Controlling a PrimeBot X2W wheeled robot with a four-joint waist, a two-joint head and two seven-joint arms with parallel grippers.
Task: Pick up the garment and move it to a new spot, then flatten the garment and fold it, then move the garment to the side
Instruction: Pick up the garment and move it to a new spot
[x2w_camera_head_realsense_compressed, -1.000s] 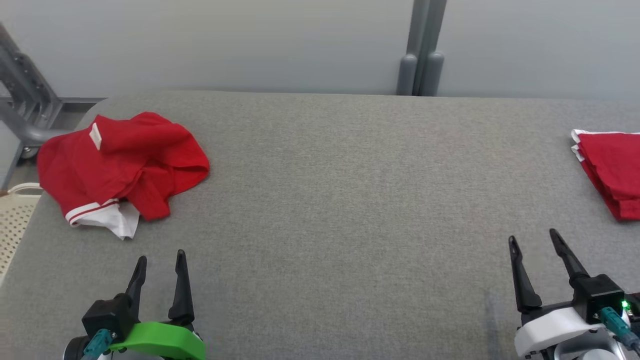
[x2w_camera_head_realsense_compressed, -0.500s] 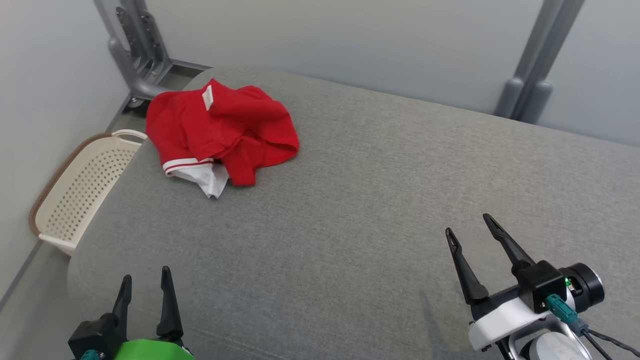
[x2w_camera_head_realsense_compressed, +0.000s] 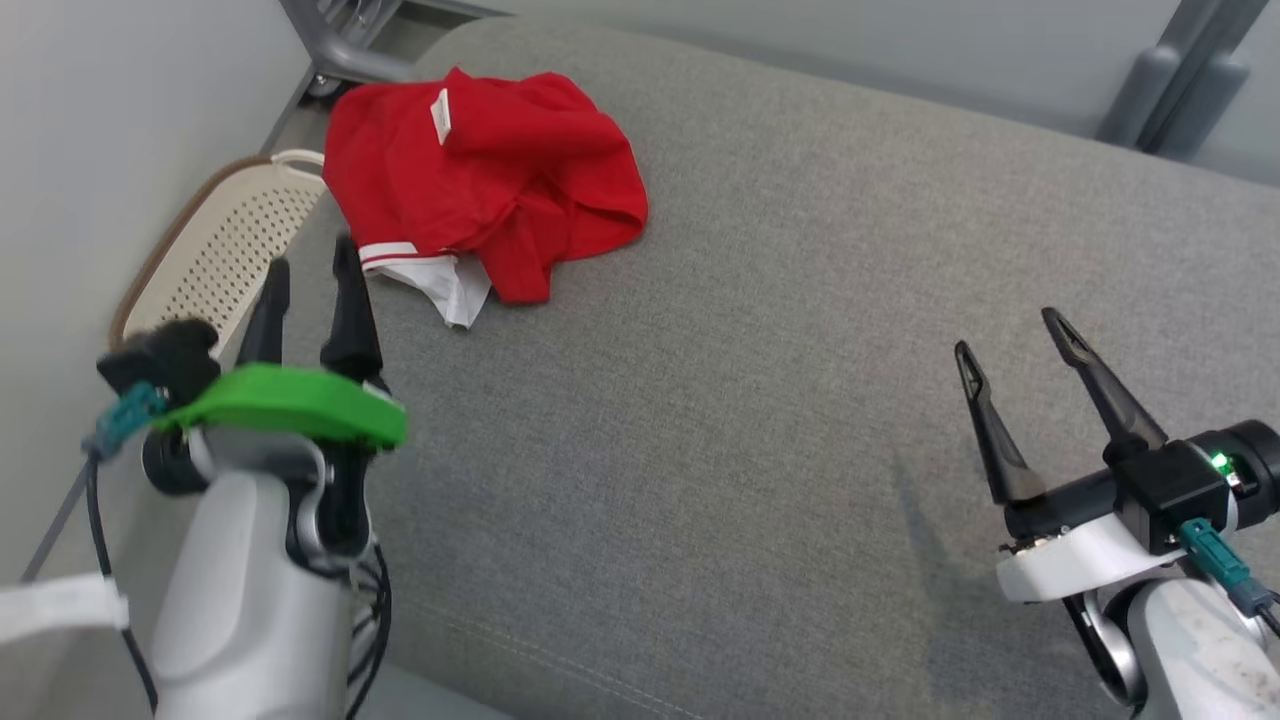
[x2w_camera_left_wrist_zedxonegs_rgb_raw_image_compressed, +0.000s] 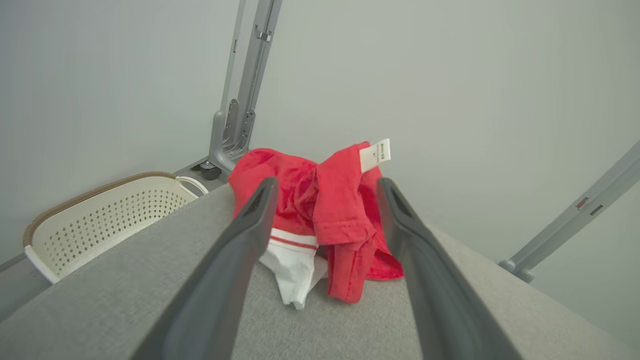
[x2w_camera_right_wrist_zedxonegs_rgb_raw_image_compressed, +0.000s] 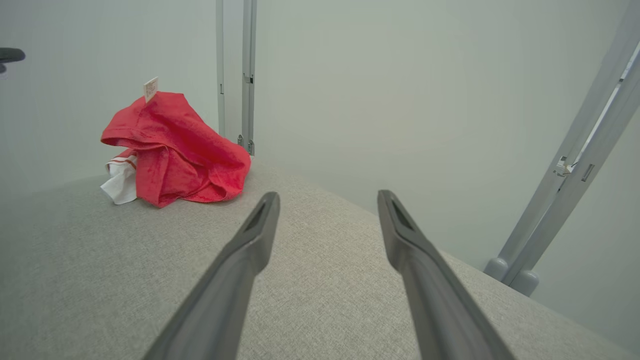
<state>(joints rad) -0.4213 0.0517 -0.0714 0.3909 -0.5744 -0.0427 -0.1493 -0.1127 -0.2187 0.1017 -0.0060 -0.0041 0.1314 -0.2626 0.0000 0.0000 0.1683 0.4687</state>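
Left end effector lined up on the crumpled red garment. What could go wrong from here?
1. The garment sits by a corner of the table, with the basket just beyond; a sloppy pull may drop it off.
2. It's bunched in layers, so the open left end effector may pinch only the white trim and lift it twisted.

Crumpled red garment (x2w_camera_head_realsense_compressed: 487, 170) with white striped trim and a white label lies bunched at the frame's upper left.
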